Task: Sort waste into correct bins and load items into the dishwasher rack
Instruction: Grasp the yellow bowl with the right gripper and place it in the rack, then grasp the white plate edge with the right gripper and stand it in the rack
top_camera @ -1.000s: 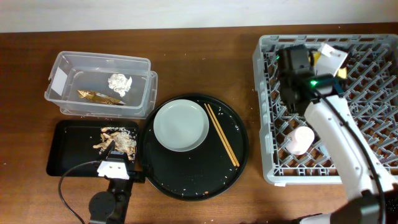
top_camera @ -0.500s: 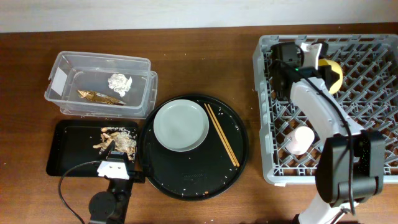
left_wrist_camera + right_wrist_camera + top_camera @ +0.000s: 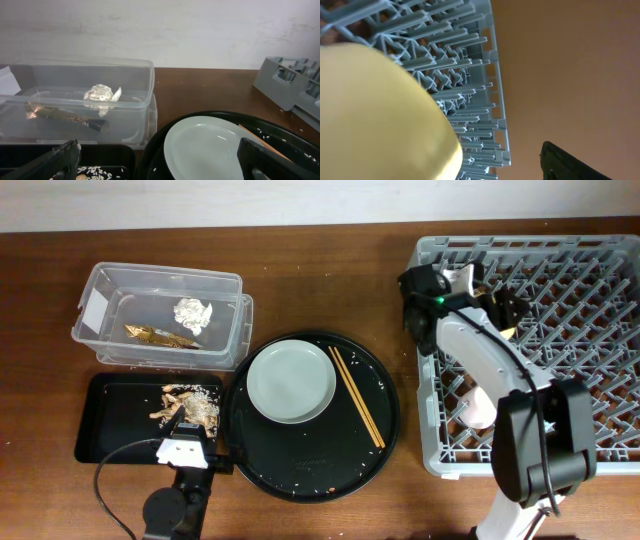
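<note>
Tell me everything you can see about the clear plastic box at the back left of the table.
The clear plastic box is rectangular, lidless and upright, with rounded corners and a white label on one short end. It stands on the wooden table, just behind the shallow black tray. Inside lie a crumpled piece of silver foil and a gold-brown wrapper.

A staged lab bench: bare wooden table [image 3: 330,280], white wall [image 3: 200,30], dishwasher rack [image 3: 560,243].
</note>
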`<state>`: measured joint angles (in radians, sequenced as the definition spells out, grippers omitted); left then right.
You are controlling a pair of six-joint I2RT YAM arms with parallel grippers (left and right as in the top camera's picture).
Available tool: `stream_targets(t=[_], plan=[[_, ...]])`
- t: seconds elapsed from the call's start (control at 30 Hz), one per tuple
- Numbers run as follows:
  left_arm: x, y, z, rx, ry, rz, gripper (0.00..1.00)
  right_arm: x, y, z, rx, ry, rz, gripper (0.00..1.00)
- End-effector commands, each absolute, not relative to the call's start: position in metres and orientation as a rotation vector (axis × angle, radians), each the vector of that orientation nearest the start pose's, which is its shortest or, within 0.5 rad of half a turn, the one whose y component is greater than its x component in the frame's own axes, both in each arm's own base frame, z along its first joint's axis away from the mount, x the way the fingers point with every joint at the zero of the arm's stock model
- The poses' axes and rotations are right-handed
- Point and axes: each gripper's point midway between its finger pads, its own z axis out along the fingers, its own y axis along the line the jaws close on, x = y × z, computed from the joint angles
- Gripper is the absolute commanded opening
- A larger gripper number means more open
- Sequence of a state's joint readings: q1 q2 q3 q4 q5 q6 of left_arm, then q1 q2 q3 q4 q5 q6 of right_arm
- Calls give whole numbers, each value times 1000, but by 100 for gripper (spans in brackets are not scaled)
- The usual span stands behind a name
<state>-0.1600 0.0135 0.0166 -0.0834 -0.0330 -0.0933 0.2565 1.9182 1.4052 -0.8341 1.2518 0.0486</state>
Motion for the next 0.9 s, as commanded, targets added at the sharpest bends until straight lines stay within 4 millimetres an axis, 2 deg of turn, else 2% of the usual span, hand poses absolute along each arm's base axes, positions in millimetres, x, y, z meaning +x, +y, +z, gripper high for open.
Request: stream_targets(t=[0.0, 0.13, 0.3, 0.4, 0.43, 0.47, 0.5, 0.53, 0.67, 0.8, 0.87], plan=[[244, -34, 157, 47, 1650, -159, 100, 410, -37, 179, -97, 2257, -1536, 80], [244, -34, 157, 47, 1650, -159, 100, 408, -17, 186, -126, 2315, -1367, 81], [244, -34, 157, 47, 1650, -159, 100, 406, 4, 201, -147, 2440, -1059, 81], [244, -34, 157, 47, 1650, -159, 100, 396, 69, 175, -274, 2671, -458, 80], [244, -34, 157, 47, 1650, -159, 100, 382, 115, 162, -351, 2760, -74, 78], [244, -34, 157, 47, 1650, -159, 100, 368, 151, 157, -357, 2809, 238, 75], [244, -34, 157, 47, 1650, -159, 100, 358, 173, 155, -353, 2835, 430, 69], [244, -34, 157, 47, 1650, -159, 100, 350, 186, 151, -324, 2866, 549, 63], [244, -34, 157, 47, 1650, -159, 100, 322, 200, 101, -58, 3050, 529, 63], [244, -34, 157, 47, 1650, -159, 100, 301, 223, 63, -44, 3096, 526, 63], [244, -34, 157, 47, 1650, -159, 100, 297, 233, 51, -6, 3087, 515, 63]])
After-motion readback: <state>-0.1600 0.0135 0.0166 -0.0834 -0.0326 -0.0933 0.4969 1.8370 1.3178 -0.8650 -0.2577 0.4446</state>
